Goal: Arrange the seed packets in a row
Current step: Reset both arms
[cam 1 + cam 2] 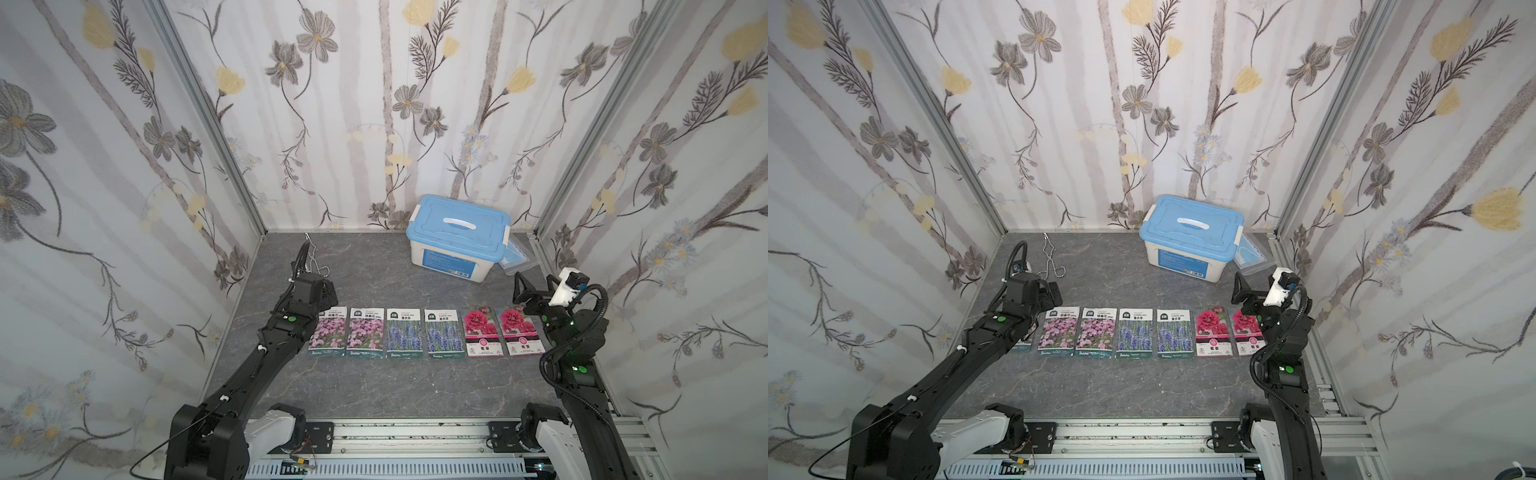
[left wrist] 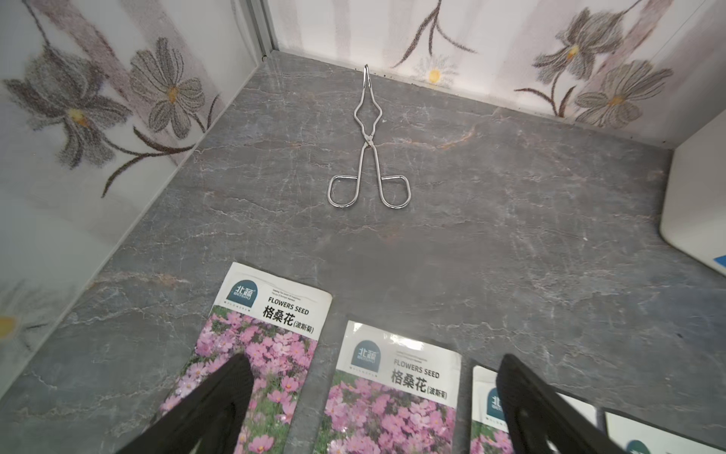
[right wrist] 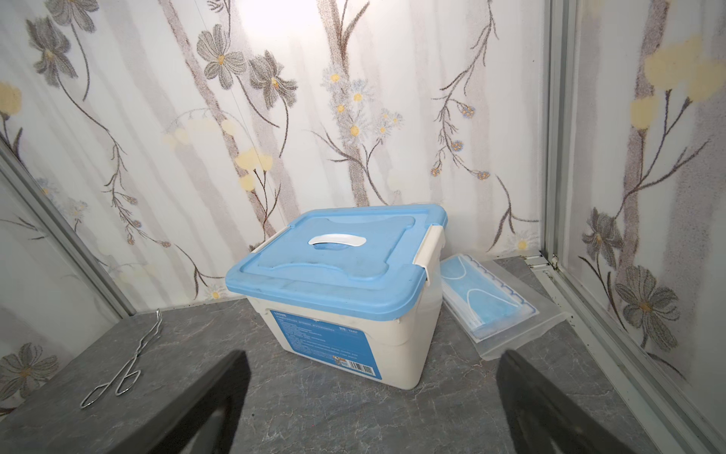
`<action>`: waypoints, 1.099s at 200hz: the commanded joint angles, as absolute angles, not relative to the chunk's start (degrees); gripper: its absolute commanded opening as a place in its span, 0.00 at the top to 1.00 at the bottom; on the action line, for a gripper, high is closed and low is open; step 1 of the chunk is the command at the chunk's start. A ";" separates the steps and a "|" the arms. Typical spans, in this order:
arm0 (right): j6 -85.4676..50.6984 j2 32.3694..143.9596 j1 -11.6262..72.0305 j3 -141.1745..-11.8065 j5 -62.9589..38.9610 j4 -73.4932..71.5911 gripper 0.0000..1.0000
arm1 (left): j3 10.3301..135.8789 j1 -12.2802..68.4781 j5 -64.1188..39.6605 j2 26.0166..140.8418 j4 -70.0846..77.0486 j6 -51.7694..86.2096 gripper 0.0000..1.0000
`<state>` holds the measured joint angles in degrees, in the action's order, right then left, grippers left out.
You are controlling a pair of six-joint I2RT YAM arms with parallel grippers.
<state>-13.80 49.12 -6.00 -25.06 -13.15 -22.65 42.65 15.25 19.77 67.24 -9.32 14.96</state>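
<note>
The seed packets (image 1: 405, 338) are lying face up in a tidy line across the table (image 1: 374, 386): pink trio, lavender pair, carnation pair. The arranging is looking finished, so the next move is probably just backing away. The left gripper (image 2: 373, 361) is hovering by the pink end and the right gripper (image 1: 534, 291) is hanging beyond the carnation end, both with fingers spread wide and holding nothing

7 seed packets (image 1: 404, 334) lie face-up in 1 row, grouped by picture.
</note>
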 commanded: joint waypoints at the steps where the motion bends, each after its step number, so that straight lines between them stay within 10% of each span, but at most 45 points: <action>1: -10.92 52.93 -5.91 -25.69 -12.36 -27.65 0.00 | 41.61 13.75 18.53 71.90 0.18 5.28 0.00; 220: -7.49 76.37 -6.45 -14.01 -2.04 -59.06 0.00 | 20.31 6.61 11.42 85.07 52.55 -4.23 0.00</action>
